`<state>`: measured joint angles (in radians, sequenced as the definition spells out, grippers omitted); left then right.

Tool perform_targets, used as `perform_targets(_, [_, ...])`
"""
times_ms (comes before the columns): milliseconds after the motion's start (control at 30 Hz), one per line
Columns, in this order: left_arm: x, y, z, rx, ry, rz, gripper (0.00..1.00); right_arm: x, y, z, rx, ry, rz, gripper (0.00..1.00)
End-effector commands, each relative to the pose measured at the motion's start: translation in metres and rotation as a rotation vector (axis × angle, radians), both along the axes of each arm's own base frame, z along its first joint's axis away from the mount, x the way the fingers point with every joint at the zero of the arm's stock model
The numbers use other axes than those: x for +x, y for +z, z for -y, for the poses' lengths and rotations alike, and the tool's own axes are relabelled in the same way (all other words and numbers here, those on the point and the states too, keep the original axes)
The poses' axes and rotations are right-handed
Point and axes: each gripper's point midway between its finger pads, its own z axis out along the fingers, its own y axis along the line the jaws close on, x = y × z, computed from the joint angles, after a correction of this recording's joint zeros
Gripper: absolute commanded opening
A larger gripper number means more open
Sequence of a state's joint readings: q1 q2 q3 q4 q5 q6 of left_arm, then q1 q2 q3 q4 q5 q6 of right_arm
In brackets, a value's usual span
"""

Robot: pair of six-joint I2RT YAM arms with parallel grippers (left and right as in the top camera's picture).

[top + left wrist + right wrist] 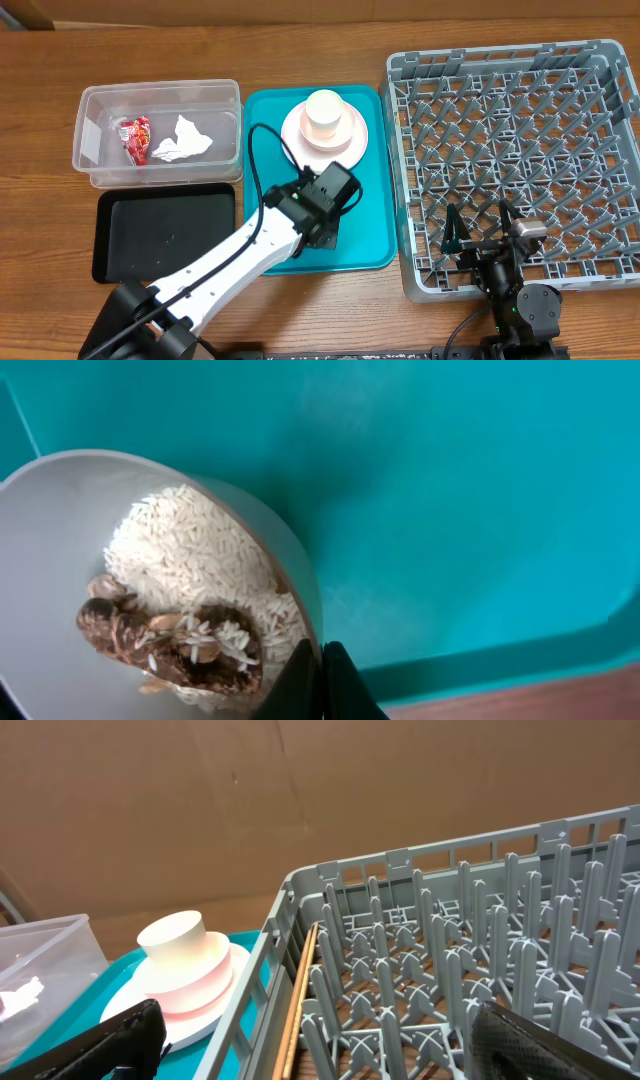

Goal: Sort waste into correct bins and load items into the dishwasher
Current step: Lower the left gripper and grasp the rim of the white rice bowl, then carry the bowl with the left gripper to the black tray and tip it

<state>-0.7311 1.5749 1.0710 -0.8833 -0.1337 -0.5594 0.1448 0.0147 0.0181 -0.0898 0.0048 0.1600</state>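
Looking down on a wooden table (300,40) with warm brown grain, and behind it, in the right wrist view, a plain brown backdrop.

At the back left stands a clear tub (90,150) holding a red wrapper (134,138) and a crumpled napkin (182,140). Just in front of it lies a shallow black tray (165,235). Beside both sits a teal tray (370,225). At its far end a pink plate (295,140) carries a pink bowl (345,130) with a pale cup (324,108) on top.

The left gripper (322,680) is closed on the rim of a grey-white bowl (50,530) over the teal tray's nearer half. Whether the bowl touches the tray I cannot tell. Inside it are white rice (190,555) and a brown lump (150,640).

On the right the big grey dish rack (520,130) fills the table — the right gripper (480,232) hangs over its near left corner, jaws wide apart, holding nothing.
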Motion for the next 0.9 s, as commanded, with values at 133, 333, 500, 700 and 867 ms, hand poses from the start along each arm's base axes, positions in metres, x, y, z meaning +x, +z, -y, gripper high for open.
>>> perform_targets(133, [0.009, 0.039, 0.000, 0.016, -0.047, 0.001, 0.04, 0.000, -0.001, 0.000, 0.002, -0.001, 0.007, 1.00])
perform_targets(333, [0.014, 0.063, -0.014, 0.034, -0.076, -0.028, 0.04, 0.000, -0.001, 0.000, 0.002, -0.001, 0.007, 1.00])
perform_targets(500, [0.014, 0.068, -0.026, -0.060, -0.095, -0.121, 0.04, 0.000, -0.001, 0.000, 0.002, -0.001, 0.007, 1.00])
perform_targets(700, [0.021, 0.074, -0.044, -0.262, -0.081, -0.205, 0.04, 0.000, -0.001, 0.000, 0.002, -0.001, 0.007, 1.00])
perform_targets(867, [0.032, 0.082, -0.071, -0.408, -0.008, -0.219, 0.04, 0.000, -0.001, 0.000, 0.002, -0.001, 0.007, 1.00])
